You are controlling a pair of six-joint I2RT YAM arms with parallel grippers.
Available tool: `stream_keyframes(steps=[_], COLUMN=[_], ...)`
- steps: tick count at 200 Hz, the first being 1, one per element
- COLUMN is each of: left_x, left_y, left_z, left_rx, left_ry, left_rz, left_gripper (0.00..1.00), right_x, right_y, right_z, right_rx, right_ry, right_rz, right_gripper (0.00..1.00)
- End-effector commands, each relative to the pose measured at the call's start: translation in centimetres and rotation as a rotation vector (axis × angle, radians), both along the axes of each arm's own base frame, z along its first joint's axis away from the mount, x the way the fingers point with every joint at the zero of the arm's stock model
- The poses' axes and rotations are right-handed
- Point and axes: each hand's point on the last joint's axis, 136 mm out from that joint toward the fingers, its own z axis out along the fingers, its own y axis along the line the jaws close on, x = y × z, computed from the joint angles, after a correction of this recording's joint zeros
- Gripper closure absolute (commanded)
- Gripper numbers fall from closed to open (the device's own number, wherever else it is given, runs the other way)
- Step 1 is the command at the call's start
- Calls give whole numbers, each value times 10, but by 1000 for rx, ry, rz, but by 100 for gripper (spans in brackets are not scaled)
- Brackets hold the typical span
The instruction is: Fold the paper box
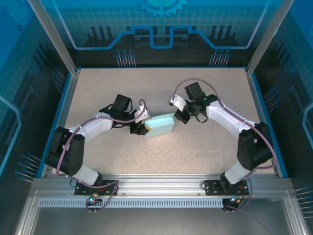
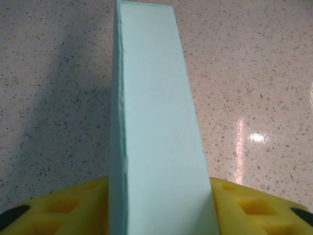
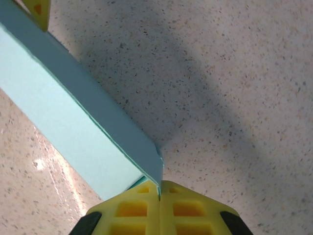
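Pale aqua paper box, yellow fingers, beige table (finely dark-speckled).

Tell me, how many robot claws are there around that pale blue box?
2. The left gripper clamps the left end of the paper box. The right gripper pinches an edge at the box's far right corner. Both are at mid-table.

arms — white shells, black joints | purple cables | yellow tool fingers
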Motion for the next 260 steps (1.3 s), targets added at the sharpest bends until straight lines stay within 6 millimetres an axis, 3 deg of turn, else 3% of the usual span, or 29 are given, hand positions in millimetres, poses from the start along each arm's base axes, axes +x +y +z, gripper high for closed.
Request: stream_keyframes(steps=[1, 50, 102, 260], left_x=[3, 5, 7, 10], left_y=[-3, -4, -6, -6], left_z=[0, -7, -9, -17], left_rx=[10, 41, 55, 107], left_ry=[10, 28, 32, 24], left_rz=[2, 20, 24, 44], left_gripper=[48, 48, 51, 57], right_x=[1, -1, -3, -14], right_y=[2, 5, 6, 24], right_z=[11, 15, -1, -12], right_rx=[13, 9, -44, 50], right_ry=[55, 131, 197, 249], right_rz=[-142, -349, -533, -721], right_gripper=[100, 100, 100, 100])
